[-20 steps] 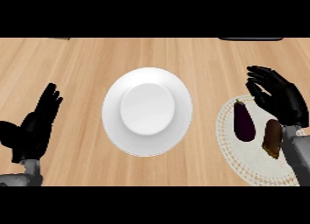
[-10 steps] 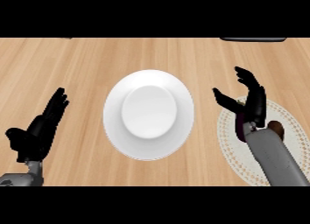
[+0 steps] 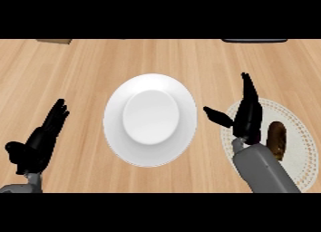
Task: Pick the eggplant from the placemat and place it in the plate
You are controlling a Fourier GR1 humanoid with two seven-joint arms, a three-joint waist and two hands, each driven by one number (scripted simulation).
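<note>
A white plate (image 3: 118, 136) lies in the middle of the wooden counter. To its right is a pale round placemat (image 3: 298, 149) with a brown oblong item (image 3: 277, 137) on it. My right hand (image 3: 247, 116) stands edge-on over the placemat's left part, fingers straight up and thumb pointing toward the plate; it is open and holds nothing I can see. The dark purple eggplant does not show; the right hand and forearm cover the spot where it lay. My left hand (image 3: 39, 143) rests open at the lower left, fingers up.
A dark flat object (image 3: 254, 41) sits at the counter's far edge on the right, and a small brown object (image 3: 54, 41) at the far left. Bare wood surrounds the plate.
My right hand has moved left from the placemat's far side to its left part and turned edge-on, now covering the eggplant. The left hand has turned and drifted slightly.
</note>
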